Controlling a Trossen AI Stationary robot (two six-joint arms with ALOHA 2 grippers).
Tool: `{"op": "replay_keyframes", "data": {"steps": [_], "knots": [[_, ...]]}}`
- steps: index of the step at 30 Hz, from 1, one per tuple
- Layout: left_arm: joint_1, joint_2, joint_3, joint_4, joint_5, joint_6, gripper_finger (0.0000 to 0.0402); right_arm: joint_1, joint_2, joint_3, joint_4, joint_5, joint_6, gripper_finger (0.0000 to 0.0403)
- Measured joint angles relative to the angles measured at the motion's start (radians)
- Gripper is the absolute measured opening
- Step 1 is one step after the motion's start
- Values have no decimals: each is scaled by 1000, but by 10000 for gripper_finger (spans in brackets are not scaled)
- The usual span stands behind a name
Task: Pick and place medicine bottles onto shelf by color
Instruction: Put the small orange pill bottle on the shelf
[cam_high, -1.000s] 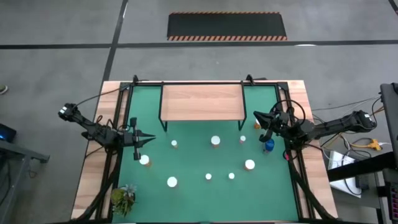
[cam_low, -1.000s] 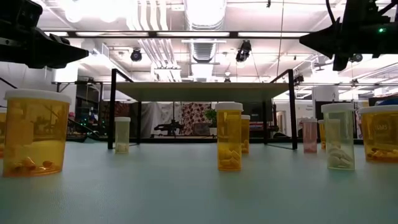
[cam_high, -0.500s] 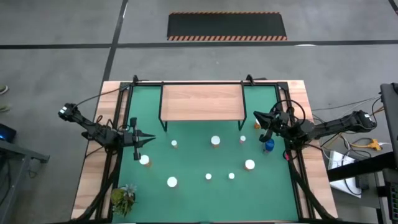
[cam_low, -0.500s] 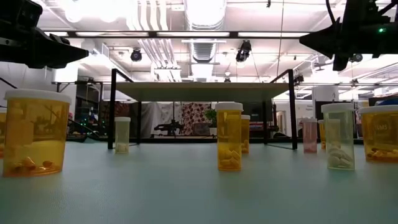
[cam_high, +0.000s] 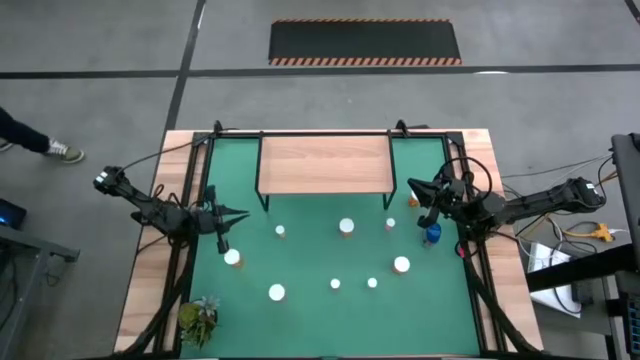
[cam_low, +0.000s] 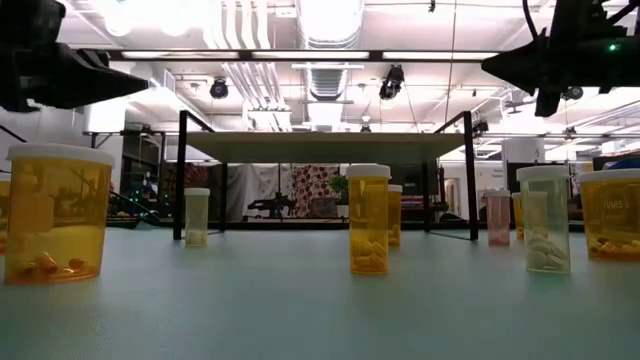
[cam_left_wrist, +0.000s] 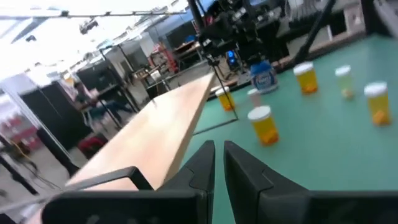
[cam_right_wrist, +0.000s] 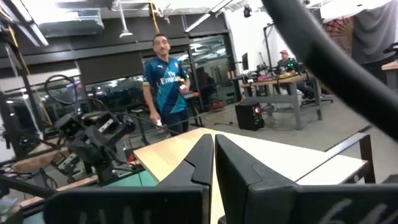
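In your low view, the wide orange bottle with the white cap (cam_low: 613, 214) at the right edge is cut off by the frame, and another orange bottle (cam_low: 3, 215) at the left edge shows only a sliver. The blue item (cam_low: 622, 160) peeking above it at the far right is too partial to identify. The pale pink bottle (cam_low: 498, 218) right of centre is not covered by neighbouring bottles.

In your high view, a person's shoe and dark trouser leg (cam_high: 40, 143) enter at the upper left; the rest is out of frame. The labels on the small white-capped bottles (cam_high: 335, 284) there are too small to read.

The left wrist view is motion-blurred, so the blue bottle's label (cam_left_wrist: 263, 78) is unreadable.
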Motion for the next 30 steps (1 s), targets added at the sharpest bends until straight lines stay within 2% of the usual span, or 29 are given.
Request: {"op": "replay_keyframes", "data": {"steps": [4,8,12,15,18,30], "knots": [[0,0,0,1,-19,120,17,0,2,31,9,4,16,9],[0,1,-1,-1,-19,118,17,0,2,69,8,-5,76,9],[0,1,-1,6,-18,116,17,0,2,77,2,-129,90,9],[0,2,-3,102,18,0,17,0,2,77,1,-188,54,9],[-1,1,-4,188,62,-134,17,0,2,77,-1,-195,13,9],[0,1,-5,534,62,-92,17,0,2,77,-15,-197,13,9]]}}
